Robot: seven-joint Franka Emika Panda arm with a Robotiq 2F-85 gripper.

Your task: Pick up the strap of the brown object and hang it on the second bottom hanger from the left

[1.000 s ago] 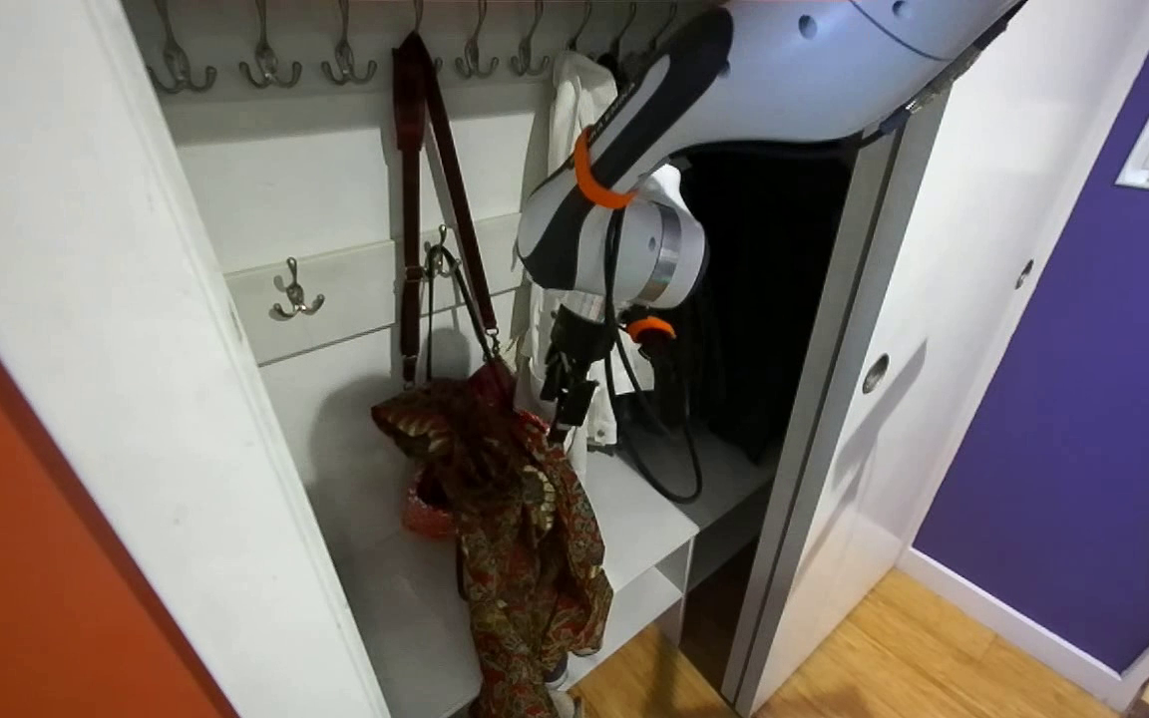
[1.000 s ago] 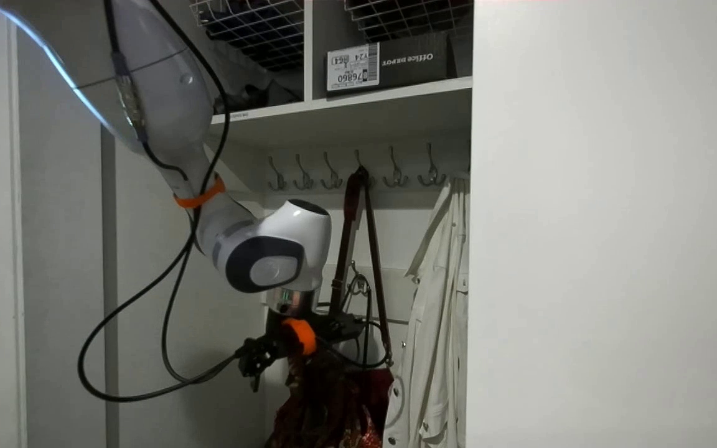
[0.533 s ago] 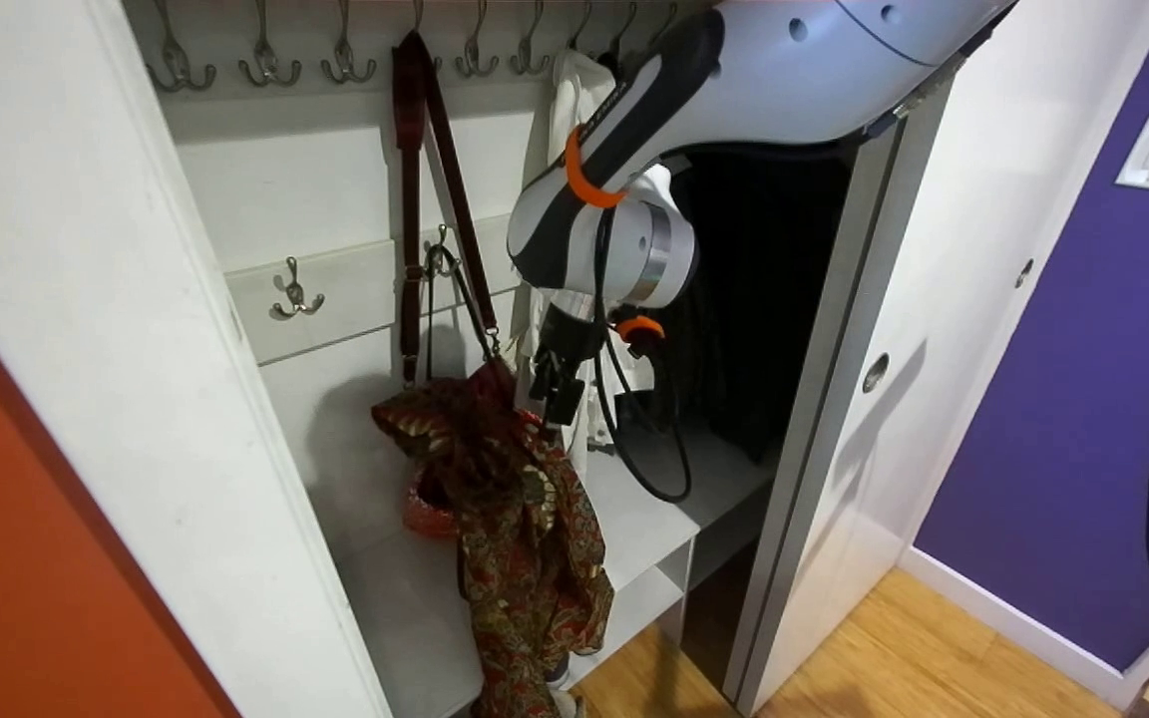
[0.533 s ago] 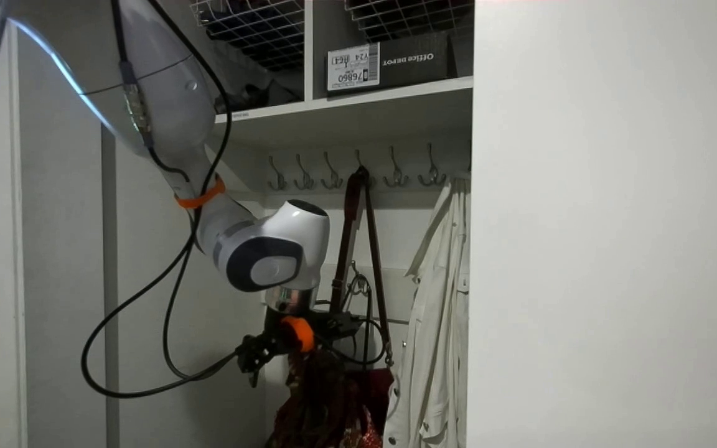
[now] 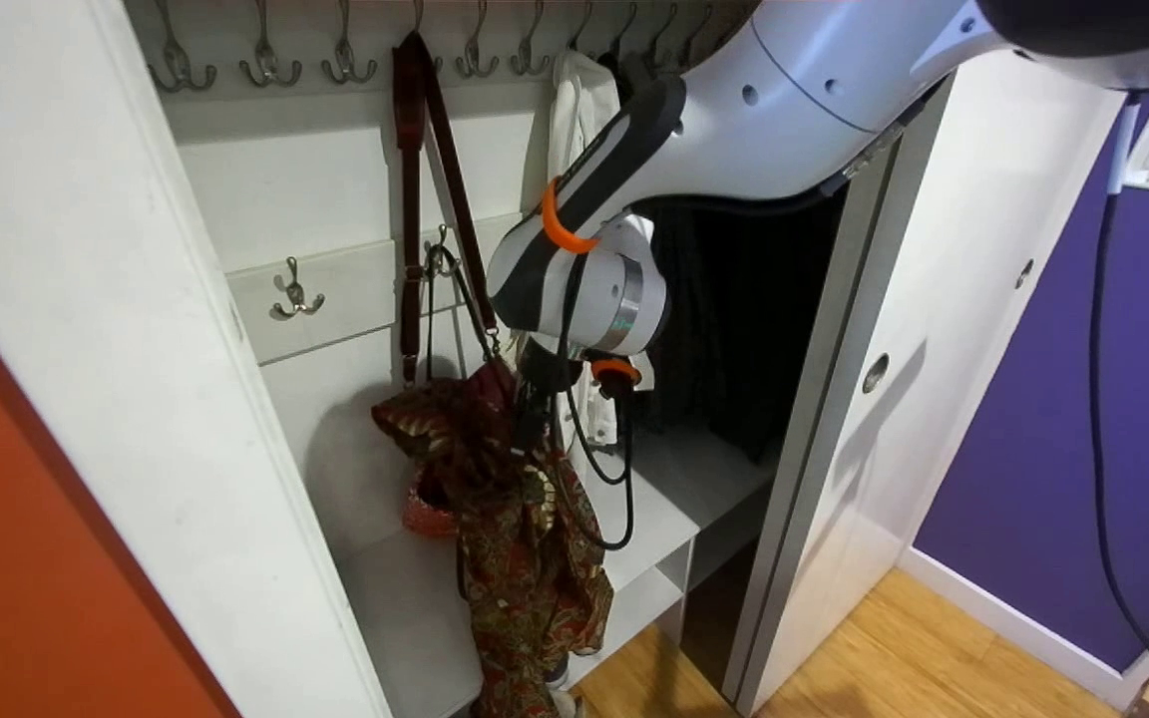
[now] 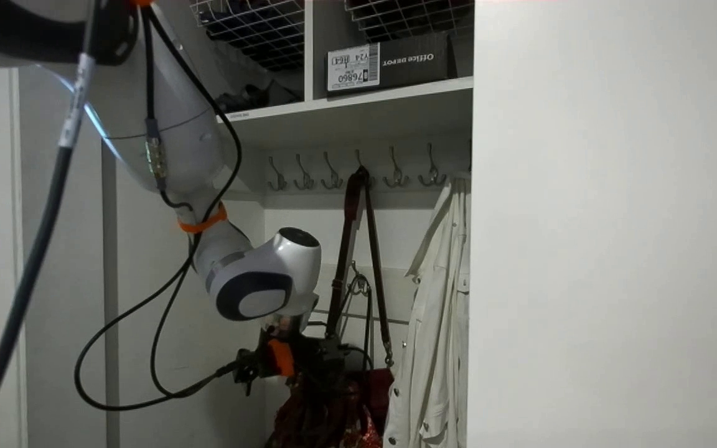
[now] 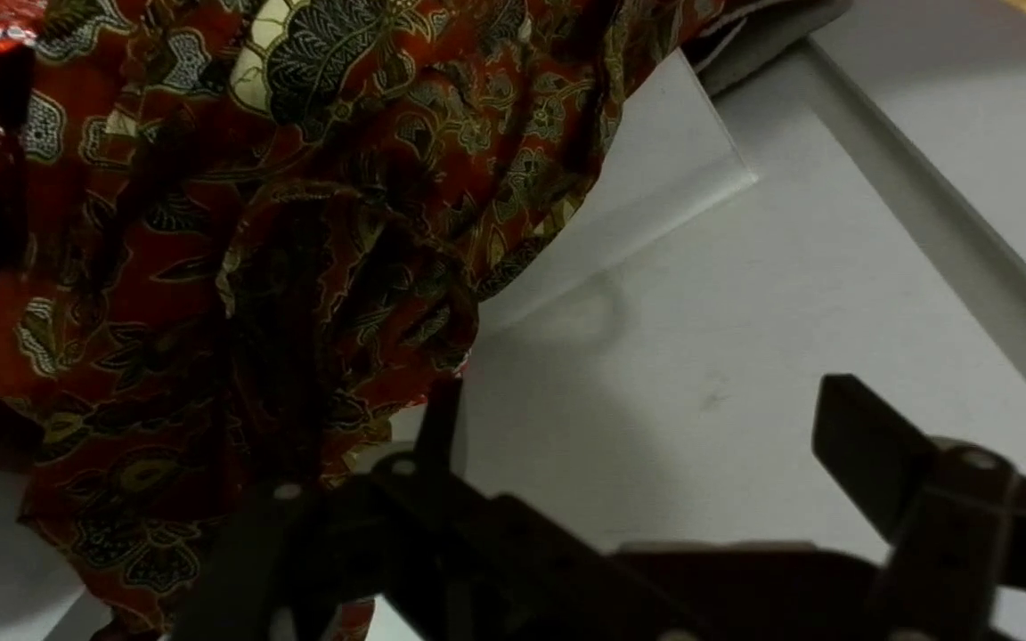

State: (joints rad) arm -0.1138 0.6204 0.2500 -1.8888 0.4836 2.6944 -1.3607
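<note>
Arm (image 5: 764,130): lower than half a second ago in both exterior views, and slightly further left in the first.
Tool (image 7: 640,405): comes down with it, alongside the brown bag (image 5: 530,558); in the wrist view it is spread wide, pale tabletop (image 7: 709,312) showing between its two sides, pinching nothing visible.
Brown bag: unmoved by this, slumped in the lower middle of the frame in both exterior views, and filling the upper left of the wrist view.
Thin dark strap (image 6: 368,314): also unmoved, apparently looped over the second lower hook (image 5: 443,239), left of the frame's middle; the first lower hook (image 5: 295,291) shows further left.
Long reddish-brown strap (image 5: 411,199): unchanged, running up to the top of the frame.
Meaning: if that loop is the wanted one, the hanging looks nearly done; the descent could be a retreat or a fresh reach, and I cannot tell which.
Hidden: the strap's seat on the hook's prongs, and its join to the bag, lost in dark folds.
Cut off: the bag's lower end, at the bottom edge in both exterior views.
Hard to make out: black tool against dark cloth, so touching or just apart stays unclear.
</note>
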